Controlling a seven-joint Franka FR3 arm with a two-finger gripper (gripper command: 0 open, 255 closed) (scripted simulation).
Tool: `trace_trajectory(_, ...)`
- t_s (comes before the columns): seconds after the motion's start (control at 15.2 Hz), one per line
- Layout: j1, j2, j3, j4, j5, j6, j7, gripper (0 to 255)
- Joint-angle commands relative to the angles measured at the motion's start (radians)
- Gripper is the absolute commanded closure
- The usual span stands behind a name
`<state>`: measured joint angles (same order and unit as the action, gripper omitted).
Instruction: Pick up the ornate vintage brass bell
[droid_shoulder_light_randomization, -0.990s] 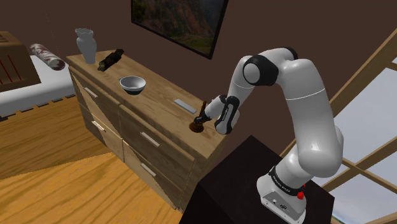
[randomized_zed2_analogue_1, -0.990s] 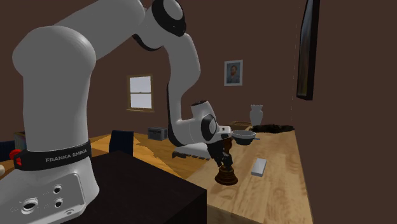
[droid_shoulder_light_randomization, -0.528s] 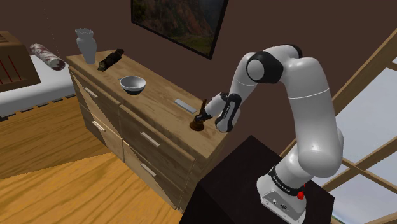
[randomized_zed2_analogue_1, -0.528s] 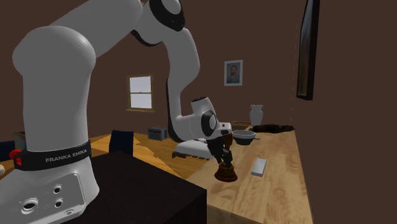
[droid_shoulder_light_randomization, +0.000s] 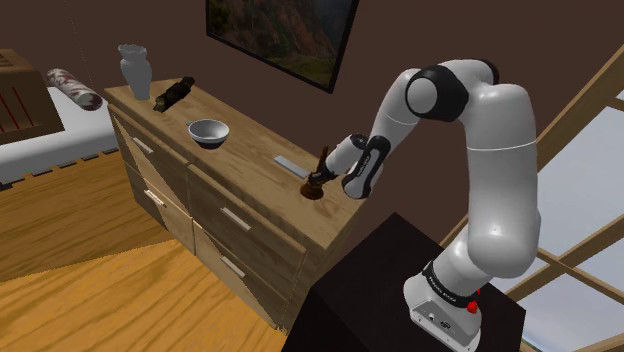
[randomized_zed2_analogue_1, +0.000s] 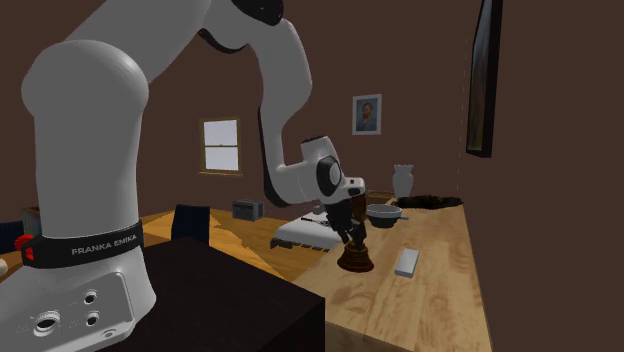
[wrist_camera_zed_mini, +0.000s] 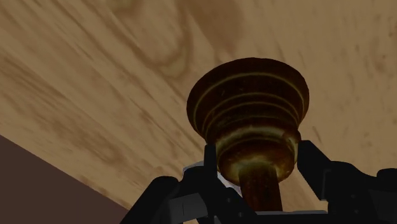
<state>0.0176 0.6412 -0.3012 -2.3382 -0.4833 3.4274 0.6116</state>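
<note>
The dark brown, brassy bell (droid_shoulder_light_randomization: 314, 187) hangs just above the near end of the wooden dresser top (droid_shoulder_light_randomization: 250, 160), tilted a little. My gripper (droid_shoulder_light_randomization: 324, 170) is shut on its handle from the stand's side. In the second exterior view the bell (randomized_zed2_analogue_1: 356, 259) sits under the gripper (randomized_zed2_analogue_1: 351, 235), with a shadow on the wood below it. The wrist view looks down the handle onto the ribbed bell body (wrist_camera_zed_mini: 251, 105), with the gripper (wrist_camera_zed_mini: 259, 164) clasping the stem between both fingers (wrist_camera_zed_mini: 213, 167).
On the dresser lie a flat grey slab (droid_shoulder_light_randomization: 287, 165) close behind the bell, a grey bowl (droid_shoulder_light_randomization: 208, 131), a dark object (droid_shoulder_light_randomization: 174, 93) and a pale vase (droid_shoulder_light_randomization: 133, 68) at the far end. A framed picture (droid_shoulder_light_randomization: 280, 35) hangs above. The black stand (droid_shoulder_light_randomization: 400, 290) adjoins the dresser's corner.
The gripper has risen and drawn slightly toward the wall, carrying the bell up off the dresser top. The arm's elbow has lifted too.
</note>
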Motion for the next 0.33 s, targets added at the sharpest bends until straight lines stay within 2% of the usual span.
trace_trajectory(0.0,-0.005,-0.032,0.004,-0.014,-0.008,-0.018,-0.001,255)
trace_trajectory(0.26,-0.015,-0.069,0.013,-0.027,-0.019,-0.041,-0.002,255)
